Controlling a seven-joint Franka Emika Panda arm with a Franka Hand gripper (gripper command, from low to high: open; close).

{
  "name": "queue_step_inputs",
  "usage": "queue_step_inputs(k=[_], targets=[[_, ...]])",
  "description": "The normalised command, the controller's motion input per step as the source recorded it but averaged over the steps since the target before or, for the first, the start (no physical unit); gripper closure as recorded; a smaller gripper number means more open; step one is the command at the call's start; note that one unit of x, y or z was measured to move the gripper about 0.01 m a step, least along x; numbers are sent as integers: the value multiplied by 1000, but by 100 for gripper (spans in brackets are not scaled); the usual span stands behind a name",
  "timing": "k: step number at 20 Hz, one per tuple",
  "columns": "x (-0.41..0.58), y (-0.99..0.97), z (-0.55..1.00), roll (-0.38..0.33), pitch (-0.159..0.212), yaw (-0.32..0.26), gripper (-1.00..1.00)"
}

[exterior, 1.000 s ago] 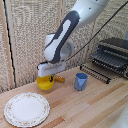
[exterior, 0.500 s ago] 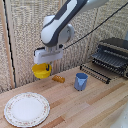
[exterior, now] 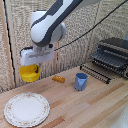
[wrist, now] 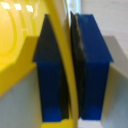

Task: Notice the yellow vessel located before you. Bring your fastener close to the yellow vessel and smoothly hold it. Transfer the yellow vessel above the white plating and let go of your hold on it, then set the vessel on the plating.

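We've got the gripper (exterior: pixel 33 65) clamped on the yellow bowl's (exterior: pixel 29 73) rim, airborne; white plate (exterior: pixel 26 108) lies below, slightly toward the exterior view's left, so we descend

Wooden table with a few bits near the middle and right of the frame.
A blue cup (exterior: pixel 81 81) stands upright right of centre on the wooden table (exterior: pixel 90 107); a small orange piece (exterior: pixel 58 79), perhaps bread, lies just left of it, apart. A dark rack-like appliance (exterior: pixel 111 56) sits at the right edge.
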Motion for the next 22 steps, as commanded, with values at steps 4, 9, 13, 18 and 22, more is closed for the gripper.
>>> queue_step_inputs(k=[4,9,13,18,22], targets=[[-119,399,-336,-48,146,48,100],[-41,143,-525,-45,108,9,100],[1,136,-493,0,25,0,100],[0,108,-446,0,0,0,100],[4,72,-328,-16,0,0,100]])
